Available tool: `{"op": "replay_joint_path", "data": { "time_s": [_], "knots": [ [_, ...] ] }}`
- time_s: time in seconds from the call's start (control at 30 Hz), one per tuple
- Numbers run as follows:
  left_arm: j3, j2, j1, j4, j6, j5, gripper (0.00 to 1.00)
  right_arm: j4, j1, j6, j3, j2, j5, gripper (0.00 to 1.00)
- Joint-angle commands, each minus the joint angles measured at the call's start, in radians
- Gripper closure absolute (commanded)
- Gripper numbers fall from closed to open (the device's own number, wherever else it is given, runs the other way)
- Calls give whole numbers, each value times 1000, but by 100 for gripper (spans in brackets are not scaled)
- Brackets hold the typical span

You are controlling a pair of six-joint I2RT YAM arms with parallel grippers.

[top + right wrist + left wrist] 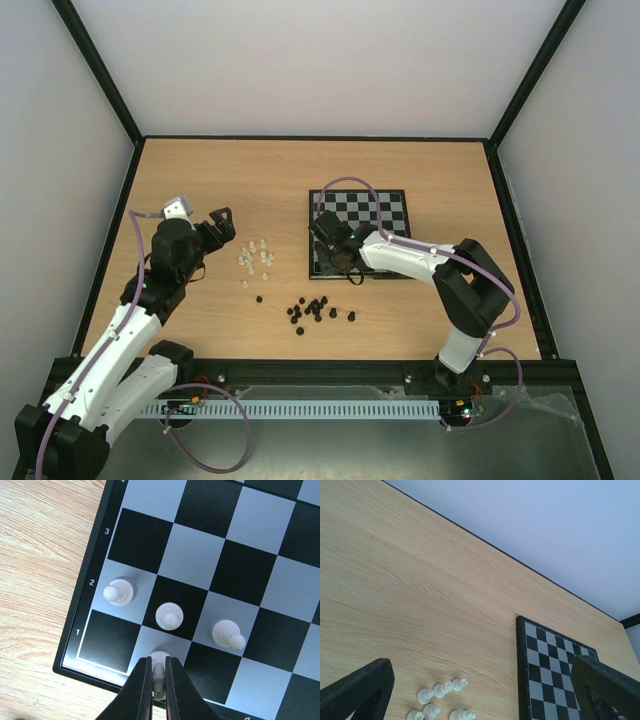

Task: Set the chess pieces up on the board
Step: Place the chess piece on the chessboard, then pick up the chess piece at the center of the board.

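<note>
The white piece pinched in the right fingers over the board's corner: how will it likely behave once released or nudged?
Probably light: the piece is smaller than a square of the board. Its smooth plastic look suggests it could slip between the fingers. On a small round base, like the standing pawn, it may tip if nudged.

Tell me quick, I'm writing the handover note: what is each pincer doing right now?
Left pincer: open, holding nothing.
Right pincer: closed on a white chess piece, at the row marked 1 on the board.
</note>
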Motion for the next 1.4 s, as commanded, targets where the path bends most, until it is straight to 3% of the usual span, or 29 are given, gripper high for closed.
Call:
{"op": "replay_joint_path", "data": {
  "time_s": [0.0, 0.23, 0.7, 0.8, 0.83, 0.87, 0.9, 0.93, 1.37],
  "knots": [
    [17, -5, 7, -2, 12, -6, 1, -13, -5, -4, -4, 21, 8, 95],
    [19, -5, 6, -1, 12, -8, 0, -13, -5, -6, 8, 40, 9, 94],
    [17, -7, 6, -1, 11, -7, 1, -30, -3, 1, 8, -34, -9, 66],
    [18, -8, 6, -3, 11, -6, 1, -41, 0, 2, 4, -84, -17, 54],
    [18, -8, 6, -3, 11, -5, 0, -41, 2, 2, 1, -111, -20, 46],
    [17, -9, 7, -2, 12, -5, 0, -37, 1, 1, -7, -133, -24, 29],
    [16, -9, 7, -1, 13, -3, 0, -31, 1, -2, -15, -157, -29, 5],
    [17, -10, 6, -1, 14, -1, 0, -28, 1, -5, -22, -178, -32, 1],
    [9, 6, 9, 18, 13, 61, 1, 141, 1, -11, -255, -473, -156, 1]
  ]
}}
